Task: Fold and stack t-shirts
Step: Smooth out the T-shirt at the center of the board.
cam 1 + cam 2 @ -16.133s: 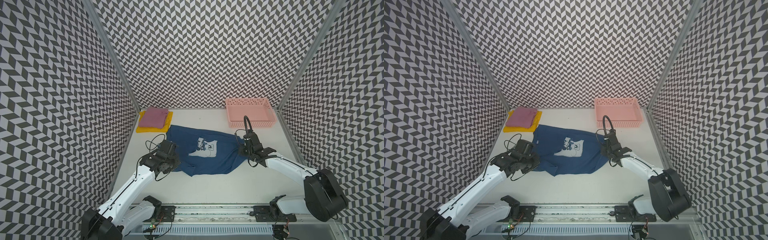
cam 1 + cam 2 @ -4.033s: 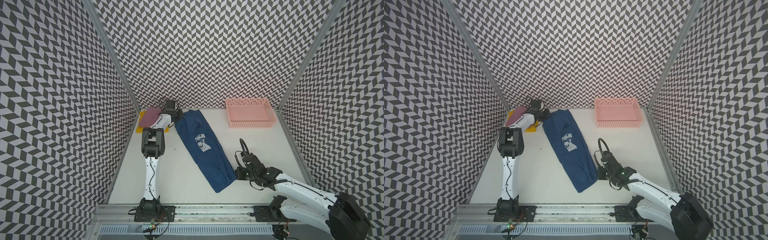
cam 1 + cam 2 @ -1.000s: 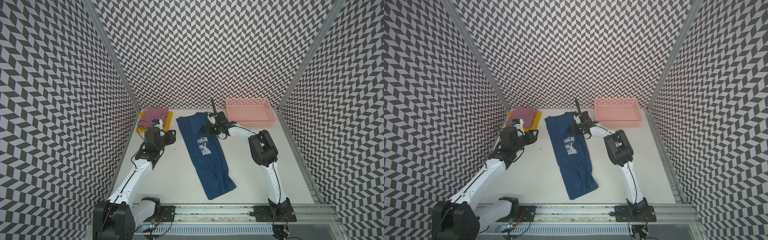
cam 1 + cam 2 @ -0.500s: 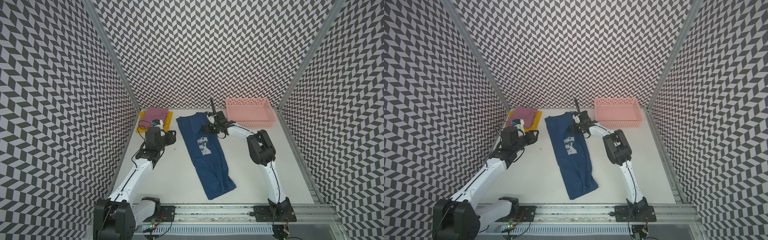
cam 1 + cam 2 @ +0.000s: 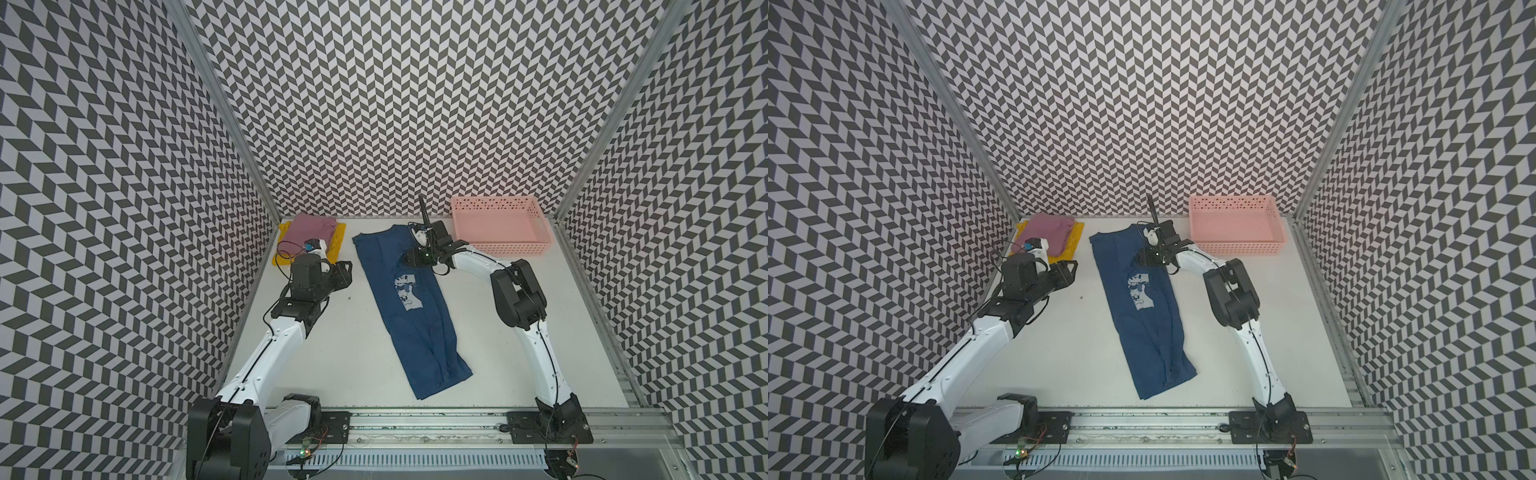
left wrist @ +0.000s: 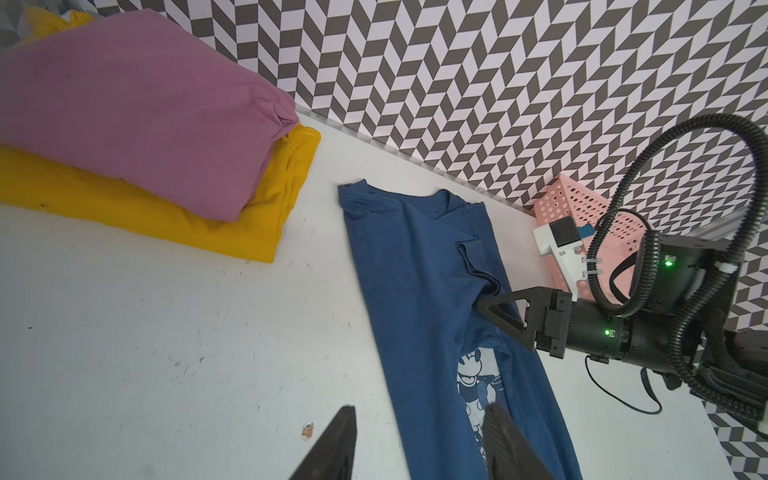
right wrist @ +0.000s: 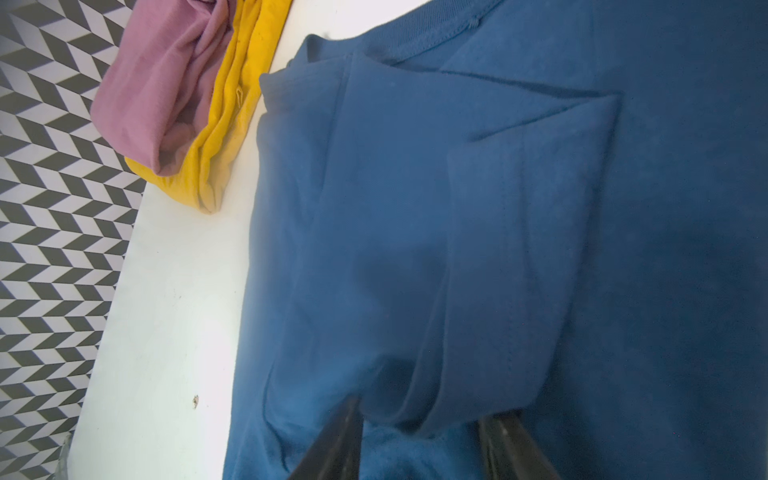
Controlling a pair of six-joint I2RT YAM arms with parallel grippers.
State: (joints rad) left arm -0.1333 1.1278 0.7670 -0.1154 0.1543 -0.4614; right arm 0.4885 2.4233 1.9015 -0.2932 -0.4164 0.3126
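Note:
The navy t-shirt [image 5: 415,316] [image 5: 1142,316] lies in a long narrow strip down the middle of the table, mouse print up. My right gripper [image 5: 409,259] [image 5: 1140,257] [image 7: 419,440] rests low on its collar end. Its jaws are apart and straddle a folded-in sleeve [image 7: 490,257] [image 6: 478,266]. My left gripper [image 5: 347,272] [image 5: 1071,270] [image 6: 419,440] hovers open and empty over bare table, left of the navy shirt. In the back left corner the folded mauve-pink shirt [image 5: 311,227] [image 6: 137,108] sits on the folded yellow one [image 5: 338,243] [image 6: 166,216].
A pink perforated basket [image 5: 498,247] [image 5: 1237,248] stands empty at the back right, close behind my right wrist. Patterned walls close in the table on three sides. A small crumb [image 6: 307,430] lies on the table near my left gripper.
My right gripper's jaws have narrowed a little around the sleeve fold. Both arms and the navy shirt have otherwise hardly moved.

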